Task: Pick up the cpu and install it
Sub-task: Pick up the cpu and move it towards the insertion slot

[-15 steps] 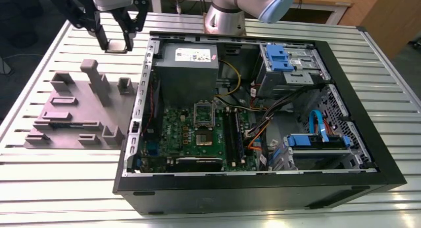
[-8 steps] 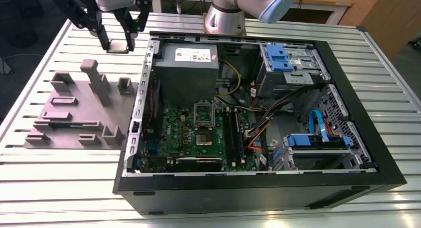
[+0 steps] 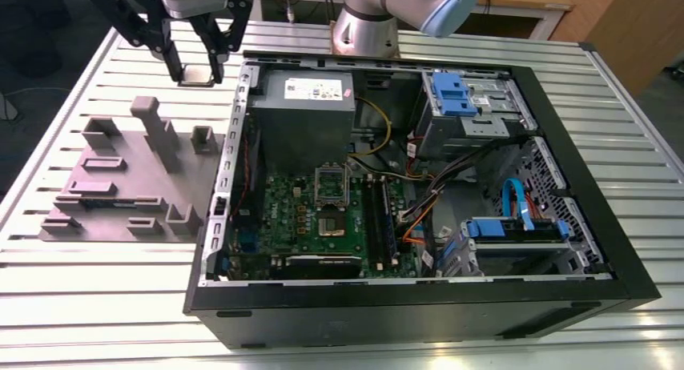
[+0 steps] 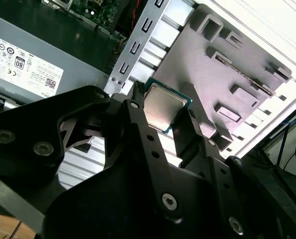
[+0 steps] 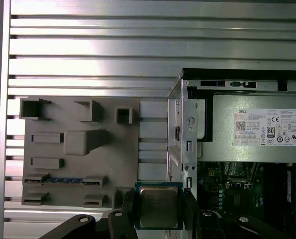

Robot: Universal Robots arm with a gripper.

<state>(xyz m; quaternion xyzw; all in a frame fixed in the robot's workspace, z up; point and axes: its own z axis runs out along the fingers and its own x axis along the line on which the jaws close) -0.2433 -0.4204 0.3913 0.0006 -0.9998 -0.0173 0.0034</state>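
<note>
The gripper (image 3: 198, 70) is closed narrow on the chip (image 3: 199, 74), pinching it by two opposite edges. In both wrist views the dull metal top faces the camera. In the exterior view the chip hangs in the air at about ten o'clock from the middle of the computer case (image 3: 230, 186). It is above the slatted table (image 3: 96, 290), just past the far end of the grey tray (image 3: 118, 186) and touching neither. The socket (image 3: 331, 186) on the green board lies at roughly five o'clock from the gripper, with the case's metal wall between them.

The hold looks slim: only the thin rim is caught, so a jolt could twist the chip or let it slip out. A low path could clip the case wall. If the chip reaches the socket tilted or turned the wrong way, the contacts could be damaged.
</note>
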